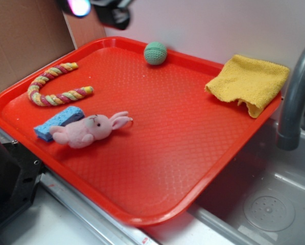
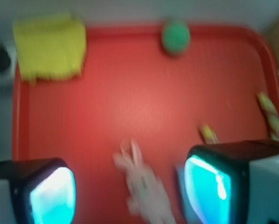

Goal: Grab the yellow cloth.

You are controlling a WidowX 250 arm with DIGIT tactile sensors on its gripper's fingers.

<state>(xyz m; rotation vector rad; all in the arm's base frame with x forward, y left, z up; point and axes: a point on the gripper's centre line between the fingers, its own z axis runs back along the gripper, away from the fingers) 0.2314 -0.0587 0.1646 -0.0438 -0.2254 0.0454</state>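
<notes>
The yellow cloth (image 1: 249, 81) lies rumpled on the far right corner of the red tray (image 1: 172, 153), one edge hanging over the rim. In the wrist view the yellow cloth (image 2: 49, 46) sits at the upper left, blurred. My gripper (image 2: 130, 184) hangs open high above the tray's near left part, far from the cloth. Its cyan-lit fingers (image 2: 53, 191) stand wide apart with nothing between them. Only a dark part of the arm (image 1: 114, 14) shows at the top edge of the exterior view.
On the tray lie a green ball (image 1: 155, 53), a striped rope toy (image 1: 52, 87), a blue sponge (image 1: 57, 121) and a pink plush bunny (image 1: 88, 130). A grey tap (image 1: 295, 97) and a sink (image 1: 264, 204) are to the right. Cardboard (image 1: 24, 35) stands behind left.
</notes>
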